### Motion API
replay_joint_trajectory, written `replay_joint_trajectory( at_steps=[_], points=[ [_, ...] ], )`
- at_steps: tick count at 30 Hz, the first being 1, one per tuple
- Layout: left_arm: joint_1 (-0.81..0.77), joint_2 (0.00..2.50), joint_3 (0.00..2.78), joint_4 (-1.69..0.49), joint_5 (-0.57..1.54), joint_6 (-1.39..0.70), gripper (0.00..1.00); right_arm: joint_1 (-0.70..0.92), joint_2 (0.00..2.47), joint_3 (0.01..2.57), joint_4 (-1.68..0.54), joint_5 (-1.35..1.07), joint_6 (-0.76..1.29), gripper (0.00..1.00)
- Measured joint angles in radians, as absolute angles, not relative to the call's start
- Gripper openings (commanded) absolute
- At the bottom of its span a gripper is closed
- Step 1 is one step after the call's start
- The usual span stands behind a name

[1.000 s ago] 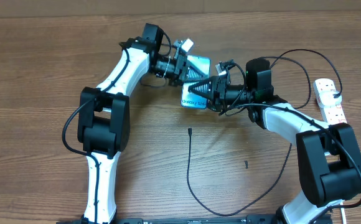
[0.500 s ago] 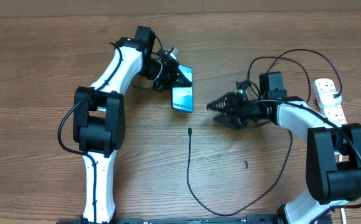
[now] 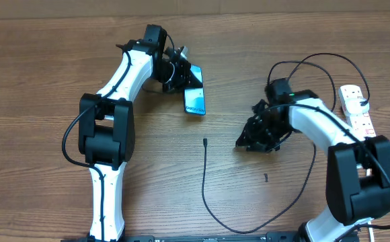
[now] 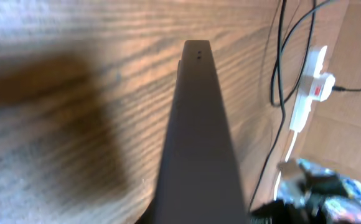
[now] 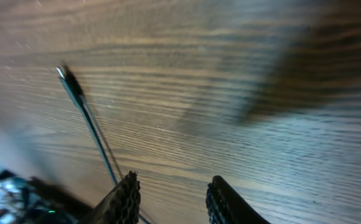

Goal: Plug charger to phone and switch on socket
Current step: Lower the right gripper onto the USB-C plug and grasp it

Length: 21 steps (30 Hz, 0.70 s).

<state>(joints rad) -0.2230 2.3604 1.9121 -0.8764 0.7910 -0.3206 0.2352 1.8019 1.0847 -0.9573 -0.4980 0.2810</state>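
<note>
The right gripper (image 3: 244, 142) hangs low over the table (image 3: 47, 54) with its jaws parted and nothing between them. In the right wrist view its two fingers (image 5: 126, 198) frame bare wood, and the charger (image 3: 207, 195) runs past them on the left, its tip (image 5: 66, 76) lying flat ahead, near but not touched. The left gripper (image 3: 180, 74) is closed on the phone (image 3: 195, 101), holding it around its middle, raised off the wood and tilted, the lit screen showing to the overhead camera and one end pointing roughly toward the middle of the table. The left wrist view shows the phone edge-on with two small dots at its far end; whether the port is there I cannot tell. The phone and the tip are apart, with bare wood between them. From the tip the charger loops toward the near edge of the table, then climbs the right side toward the socket (image 3: 356, 109), which lies at the far right, well apart from both grippers; its switch is too small to read. I judge the task to be at an early stage: the phone is in hand and presented, but the tip is not yet grasped, nothing is plugged into the phone, and the switch looks untouched. What is left is to take the tip, seat it in the phone, and press the switch on the socket.
</note>
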Motion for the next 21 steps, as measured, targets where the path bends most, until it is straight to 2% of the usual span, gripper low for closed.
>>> replay_joint_trajectory(
  at_steps=[6,9,12,21],
  points=[
    [-0.223,2.360,1.912,-0.858,0.786,-0.334,0.04,0.351,1.802,1.085,-0.918,-0.452,0.302,0.27],
    [-0.223,2.360,1.912,-0.846,0.784,-0.335,0.04,0.406,1.802,1.085,-0.894,-0.396,0.364,0.16],
    [-0.223,2.360,1.912,-0.824,0.784,-0.338,0.04,0.448,1.802,1.085,-0.854,-0.334,0.428,0.11],
    [-0.223,2.360,1.912,-0.813,0.784,-0.338,0.04,0.538,1.802,1.085,-0.734,-0.263,0.501,0.10]
  ],
)
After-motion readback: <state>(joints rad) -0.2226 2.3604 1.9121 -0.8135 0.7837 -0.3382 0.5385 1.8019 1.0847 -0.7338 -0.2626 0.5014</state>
